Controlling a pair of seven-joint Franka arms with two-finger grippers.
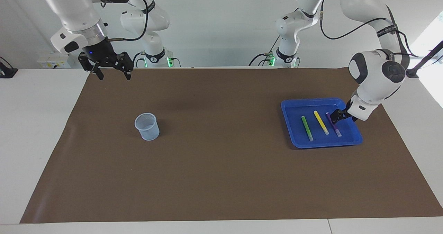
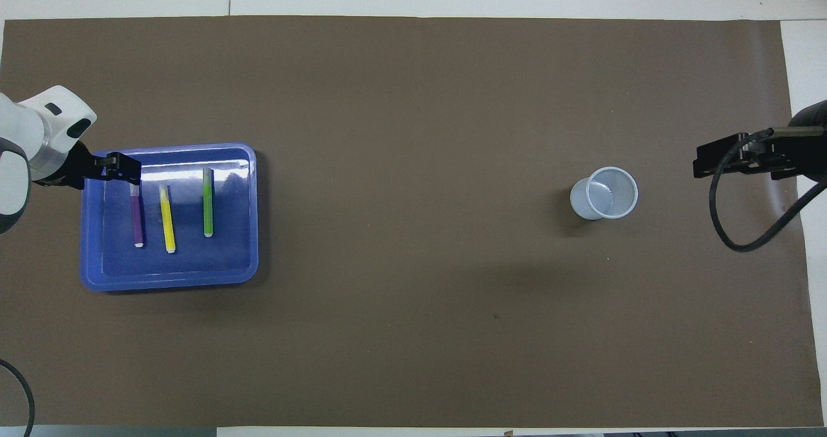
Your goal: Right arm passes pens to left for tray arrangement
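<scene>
- Three slim marker pens, green (image 1: 306, 127), yellow (image 1: 321, 122) and purple (image 1: 333, 124), lay side by side in the shallow bright blue plastic tray (image 1: 291, 124), apparently arranged.
- The left gripper (image 1: 337, 115) hung over the tray's purple-pen edge, fingers spread, holding nothing.
- The right gripper (image 1: 111, 68) waited well apart from the tray, spread and empty.

Three pens (image 1: 321, 123) are lying side by side in the tray (image 1: 295, 137), which is sitting toward the left arm's end of the table (image 1: 214, 178). A cup (image 1: 147, 126) is standing toward the right arm's end.
</scene>
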